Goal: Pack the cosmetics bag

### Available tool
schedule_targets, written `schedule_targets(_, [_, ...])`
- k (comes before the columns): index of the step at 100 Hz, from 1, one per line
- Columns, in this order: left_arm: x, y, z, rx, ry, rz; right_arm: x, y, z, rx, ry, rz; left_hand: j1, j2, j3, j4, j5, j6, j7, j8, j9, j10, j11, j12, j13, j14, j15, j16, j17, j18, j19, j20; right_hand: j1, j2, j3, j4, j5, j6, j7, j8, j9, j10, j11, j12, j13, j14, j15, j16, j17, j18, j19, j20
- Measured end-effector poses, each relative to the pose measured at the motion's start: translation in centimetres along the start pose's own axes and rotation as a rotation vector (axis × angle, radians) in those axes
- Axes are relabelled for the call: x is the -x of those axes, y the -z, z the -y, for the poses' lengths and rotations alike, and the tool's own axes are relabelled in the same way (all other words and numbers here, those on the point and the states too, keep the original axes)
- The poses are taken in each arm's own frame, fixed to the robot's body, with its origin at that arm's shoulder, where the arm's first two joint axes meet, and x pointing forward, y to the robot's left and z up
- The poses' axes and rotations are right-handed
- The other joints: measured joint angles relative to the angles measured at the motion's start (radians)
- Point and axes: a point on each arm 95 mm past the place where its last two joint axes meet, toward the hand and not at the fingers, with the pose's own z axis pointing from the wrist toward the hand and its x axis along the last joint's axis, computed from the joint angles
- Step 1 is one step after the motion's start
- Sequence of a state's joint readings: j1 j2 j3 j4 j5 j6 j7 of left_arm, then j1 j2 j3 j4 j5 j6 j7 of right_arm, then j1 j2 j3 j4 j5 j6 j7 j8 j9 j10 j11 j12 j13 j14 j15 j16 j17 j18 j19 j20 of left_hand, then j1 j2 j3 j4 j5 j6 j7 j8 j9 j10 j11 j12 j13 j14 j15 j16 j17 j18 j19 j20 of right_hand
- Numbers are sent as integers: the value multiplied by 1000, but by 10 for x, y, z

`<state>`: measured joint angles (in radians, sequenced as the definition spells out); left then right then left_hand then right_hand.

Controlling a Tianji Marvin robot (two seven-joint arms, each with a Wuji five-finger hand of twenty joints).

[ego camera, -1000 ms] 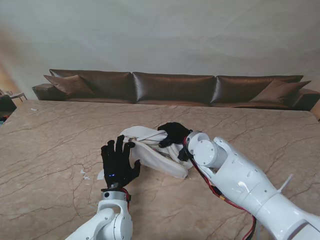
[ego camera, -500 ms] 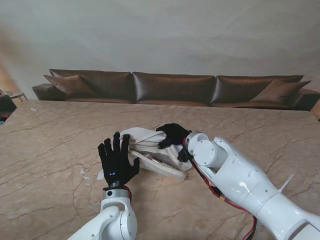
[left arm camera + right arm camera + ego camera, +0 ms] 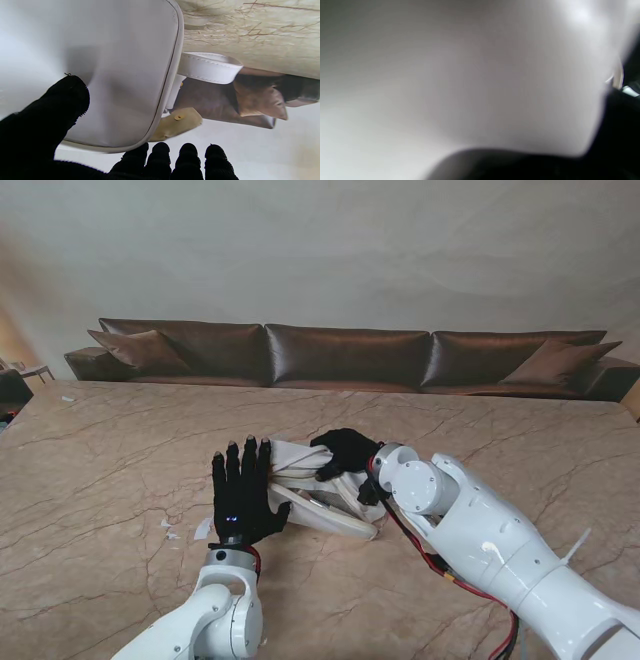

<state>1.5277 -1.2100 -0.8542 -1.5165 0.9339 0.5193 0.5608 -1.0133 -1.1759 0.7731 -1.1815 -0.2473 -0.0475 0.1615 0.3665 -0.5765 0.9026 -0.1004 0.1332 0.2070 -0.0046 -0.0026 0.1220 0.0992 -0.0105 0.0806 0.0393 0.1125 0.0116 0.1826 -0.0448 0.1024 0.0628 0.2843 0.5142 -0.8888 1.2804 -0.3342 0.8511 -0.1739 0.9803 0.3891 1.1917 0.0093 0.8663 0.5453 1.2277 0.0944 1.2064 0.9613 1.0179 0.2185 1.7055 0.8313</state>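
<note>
Cosmetics bag (image 3: 320,490), white and crumpled, lies near the middle of the marble table (image 3: 100,470), between my two hands. From the stand I see my left hand (image 3: 240,495) flat with fingers spread straight, holding nothing, just beside the bag's left end; my right hand (image 3: 348,450) has its fingers curled into the bag's upper fabric, gripping it. The left wrist view adds what the stand misses: a smooth white panel with white edge piping, a stitched white strap (image 3: 208,67) and a tan tab with a small stud (image 3: 178,121). The right wrist view is mostly blurred white. Open tabletop surrounds the bag on every side. I can read no writing anywhere.
</note>
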Motion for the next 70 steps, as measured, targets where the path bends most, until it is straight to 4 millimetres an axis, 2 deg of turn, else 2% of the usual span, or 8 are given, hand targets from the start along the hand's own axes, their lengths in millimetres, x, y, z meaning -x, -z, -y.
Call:
schedule_targets(5, [2,-3,2,30,-18,-30,0,1,0,-12,8,-17,-11,-9,0,-1,0,0,0,13,0,9,0,28,0,0,12,53,-3,1,25,47,-2,0,0,6,0,0,0,-16,-13,0,0,3,-22,2,0,0,-35,0,0,18])
schedule_targets(12, [5,-8,7,58,-34,-64,0,2,0,-33,20,-38,-18,-29,0,-25,0,0,0,51,1,9,0,65,0,0,21,108,-10,3,46,114,-7,0,1,26,-2,0,0,-48,-30,0,-21,3,-64,2,-23,0,-85,-2,-9,43])
schedule_targets(28, [8,-19,14,111,-95,-177,0,2,-2,-97,43,-100,-59,-31,0,-26,0,0,-1,128,1,12,21,152,27,0,111,196,-33,50,118,312,-46,28,34,88,-25,3,-13,-100,-99,-21,-128,-28,-201,14,-145,-1,-229,-10,-66,126])
schedule_targets(43, [12,-31,19,158,-121,-218,2,3,-5,-137,40,-147,-65,-57,-2,-30,0,-10,-1,139,10,18,59,156,128,36,234,202,-40,61,144,396,-141,120,74,219,-51,45,-103,-101,-201,-29,-181,-46,-342,15,-285,-22,-366,-11,-154,202])
schedule_targets(49, [13,-33,21,157,-124,-224,3,3,-6,-149,28,-156,-66,-58,-2,-30,0,-10,-1,164,46,19,123,155,192,41,292,243,-40,69,167,423,-171,148,80,270,-52,53,-133,-98,-220,-30,-182,-54,-373,15,-317,-29,-402,-12,-187,226])
schedule_targets(54, [13,-35,22,155,-132,-231,3,3,-7,-160,26,-161,-67,-58,-2,-30,0,-10,-1,189,58,19,215,149,224,41,326,290,-40,70,172,433,-206,177,80,338,-53,53,-163,-82,-266,-30,-201,-74,-418,15,-359,-42,-439,-12,-217,243])
schedule_targets(64, [13,-38,21,192,-155,-239,4,4,-8,-182,24,-167,-68,-58,7,-30,0,-10,-1,253,115,-45,394,217,297,42,402,405,-39,70,231,444,-249,252,79,471,-74,120,-227,-35,-281,-30,-230,-92,-468,15,-419,-63,-482,-12,-257,263])
schedule_targets(70, [12,-40,20,203,-163,-241,5,5,-8,-187,12,-168,-68,-78,22,-30,14,-10,34,278,173,-74,485,294,348,48,444,474,-32,74,283,445,-264,280,79,525,-92,149,-293,-33,-313,-25,-250,-102,-491,15,-470,-94,-511,-12,-289,263])
